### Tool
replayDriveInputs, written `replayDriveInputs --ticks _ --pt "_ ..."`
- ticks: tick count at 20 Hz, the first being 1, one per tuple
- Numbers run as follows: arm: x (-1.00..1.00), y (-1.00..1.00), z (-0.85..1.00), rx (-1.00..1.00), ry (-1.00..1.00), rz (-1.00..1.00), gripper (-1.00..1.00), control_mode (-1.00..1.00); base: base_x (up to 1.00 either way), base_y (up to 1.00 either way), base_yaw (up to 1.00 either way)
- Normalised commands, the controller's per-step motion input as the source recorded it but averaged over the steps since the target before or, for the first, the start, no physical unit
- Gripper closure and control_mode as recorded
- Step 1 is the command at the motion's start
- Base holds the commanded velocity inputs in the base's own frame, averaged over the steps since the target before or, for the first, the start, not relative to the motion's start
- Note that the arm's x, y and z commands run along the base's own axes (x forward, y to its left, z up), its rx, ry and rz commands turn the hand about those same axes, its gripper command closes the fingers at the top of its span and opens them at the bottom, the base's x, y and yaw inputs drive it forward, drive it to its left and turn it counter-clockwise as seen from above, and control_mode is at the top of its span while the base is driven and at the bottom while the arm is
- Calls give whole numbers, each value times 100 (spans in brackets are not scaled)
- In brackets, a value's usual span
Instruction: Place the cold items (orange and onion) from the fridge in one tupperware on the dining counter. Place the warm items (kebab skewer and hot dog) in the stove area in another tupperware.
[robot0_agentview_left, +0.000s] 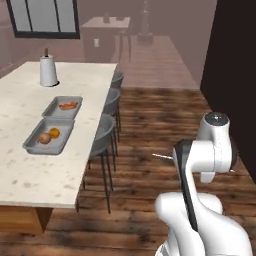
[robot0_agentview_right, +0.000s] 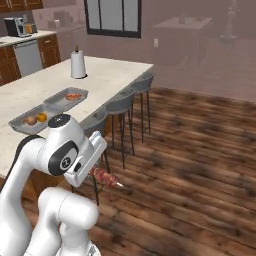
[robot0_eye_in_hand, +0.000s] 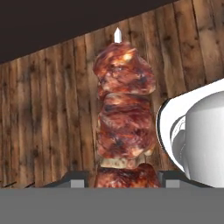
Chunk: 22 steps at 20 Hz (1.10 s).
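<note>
End effector: the end effector (robot0_eye_in_hand: 119, 178) is clenched tight on the kebab skewer (robot0_eye_in_hand: 124, 127); the two dark fingertips (robot0_eye_in_hand: 75, 178) sit on either side of the lowest chunk of meat, pressed against it.
Kebab skewer: a stack of lumpy, glossy, red-brown meat chunks threaded on a thin pale stick with a pointed tip. From the right base view it (robot0_agentview_right: 104, 177) sticks out sideways from under the arm's white wrist, held in the air above the floor.
Floor: dark wooden planks with visible grain, running under the skewer and across the room (robot0_agentview_right: 190, 165).
Stools: a row of grey stools (robot0_agentview_left: 102, 134) with curved seat backs and thin dark legs stands along the edge of the tabletop.
Tabletop: a long, pale, speckled, stone-like tabletop (robot0_agentview_left: 30, 165), well apart from the end effector.
Near tupperware: a shallow grey rectangular tray (robot0_agentview_left: 31, 145) lying flat on the tabletop, holding a round orange (robot0_agentview_left: 54, 132) and a brownish round onion (robot0_agentview_left: 45, 138) just beside each other.
Far tupperware: a second matching grey tray (robot0_agentview_left: 52, 106) just beyond the first, holding a reddish, elongated hot dog (robot0_agentview_left: 68, 105).
Paper towel roll: a white upright cylinder with a dark spindle (robot0_agentview_left: 48, 71), standing further along the tabletop.
</note>
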Motion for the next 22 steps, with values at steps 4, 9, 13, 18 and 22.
replayDriveInputs --ticks 4,9,13,18,22 --pt "0 0 0 0 0 0 100 100 75 -75 46" --pt "0 0 0 0 0 0 100 100 63 -70 52" --pt "0 0 0 0 0 0 100 100 45 -76 51" --pt "0 0 0 0 0 0 100 100 25 -75 53" --pt "0 0 0 0 0 0 100 100 8 -76 54"
